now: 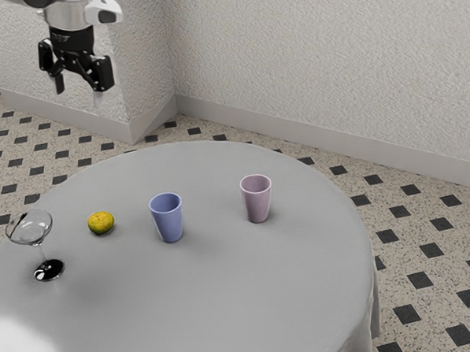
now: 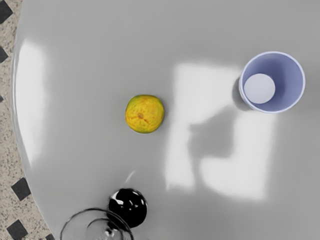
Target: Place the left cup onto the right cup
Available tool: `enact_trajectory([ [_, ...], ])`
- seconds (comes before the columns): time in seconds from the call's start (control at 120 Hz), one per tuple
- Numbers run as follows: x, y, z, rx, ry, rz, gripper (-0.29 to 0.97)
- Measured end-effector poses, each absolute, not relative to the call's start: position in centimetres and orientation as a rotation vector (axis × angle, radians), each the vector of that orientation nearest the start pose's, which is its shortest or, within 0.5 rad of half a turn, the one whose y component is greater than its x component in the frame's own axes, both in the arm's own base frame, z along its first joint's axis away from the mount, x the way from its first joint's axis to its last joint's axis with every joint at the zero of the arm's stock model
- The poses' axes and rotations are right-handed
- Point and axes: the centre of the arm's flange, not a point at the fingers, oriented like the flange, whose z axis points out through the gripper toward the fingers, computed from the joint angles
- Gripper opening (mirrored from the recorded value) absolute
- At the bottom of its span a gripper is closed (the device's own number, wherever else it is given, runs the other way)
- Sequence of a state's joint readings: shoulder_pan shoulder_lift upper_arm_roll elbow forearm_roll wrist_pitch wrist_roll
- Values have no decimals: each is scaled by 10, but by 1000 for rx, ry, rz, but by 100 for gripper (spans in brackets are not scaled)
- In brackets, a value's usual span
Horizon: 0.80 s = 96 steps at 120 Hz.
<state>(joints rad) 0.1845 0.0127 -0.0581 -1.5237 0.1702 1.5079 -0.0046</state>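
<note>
Glass [image 1: 29,228] lower left, orange [image 1: 101,223] beside it — blue cup [image 1: 166,216], pink cup [image 1: 255,197] mid-frame; gripper [image 1: 78,94] upper left — jaws spread, empty.

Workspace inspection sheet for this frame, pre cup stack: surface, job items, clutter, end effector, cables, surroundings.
Surface: round table, grey cloth.
Job's things: blue cup and purple cup, both upright, apart.
Clutter: citrus fruit beside the blue cup; wine glass upright near the table edge.
End effector: open, holding nothing, high at the exterior view's upper left.
Cables: nothing seen.
Surroundings: white textured walls, speckled floor with black tiles.
</note>
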Motion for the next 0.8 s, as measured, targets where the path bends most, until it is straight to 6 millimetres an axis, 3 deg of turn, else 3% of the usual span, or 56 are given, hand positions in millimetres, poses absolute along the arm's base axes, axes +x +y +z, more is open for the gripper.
enact_trajectory([
  [0.15,547,94,632,-2967,-210,69,68],
  [0.258,553,82,625,-2971,-167,77,68],
  [0.333,563,58,612,-2979,-93,99,68],
  [0.458,571,-7,581,-2978,89,130,68],
  [0.525,572,-25,566,-2975,137,134,68],
  [0.8,578,1,514,-2984,61,126,68],
])
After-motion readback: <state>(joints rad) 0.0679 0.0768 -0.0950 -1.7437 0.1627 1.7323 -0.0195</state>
